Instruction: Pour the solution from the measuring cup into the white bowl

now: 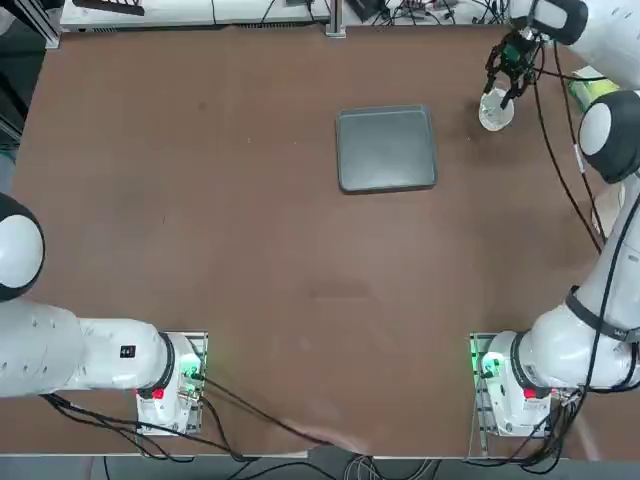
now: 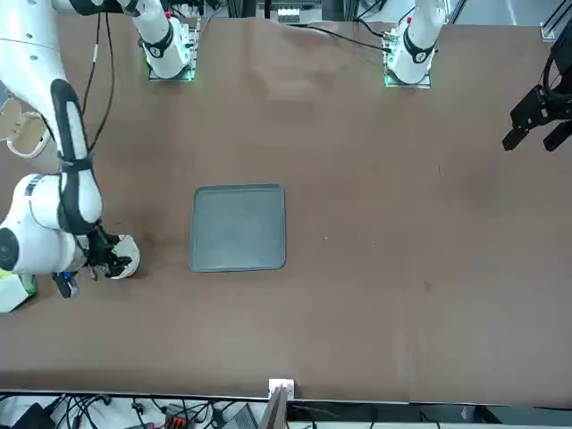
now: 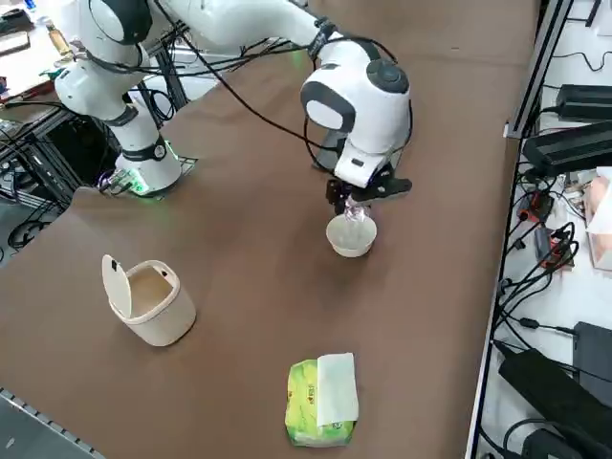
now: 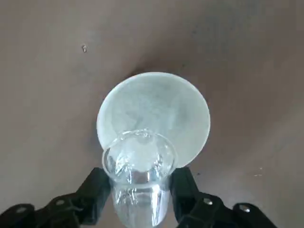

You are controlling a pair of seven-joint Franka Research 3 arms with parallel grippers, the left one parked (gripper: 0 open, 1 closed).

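The brown table point(image 1: 250, 260) carries a lidded white bin point(image 3: 168, 320), a grey tray point(image 1: 386, 148) lying bare, and a green-yellow packet point(image 3: 304, 411), all apart from the work. The right gripper point(image 4: 142, 183) is clamped on the measuring cup, one finger on each side, above the table. Below it sits the white bowl point(image 4: 161, 102), upright, and the small clear measuring cup point(image 4: 139, 204) has its mouth over the bowl's near part. The cup is picked up and brought to the bowl, so I judge the task to be at the pouring; emptying it fully may be left. The cup seems tipped, though its clear wall hides how much solution remains, and no stream can be made out.
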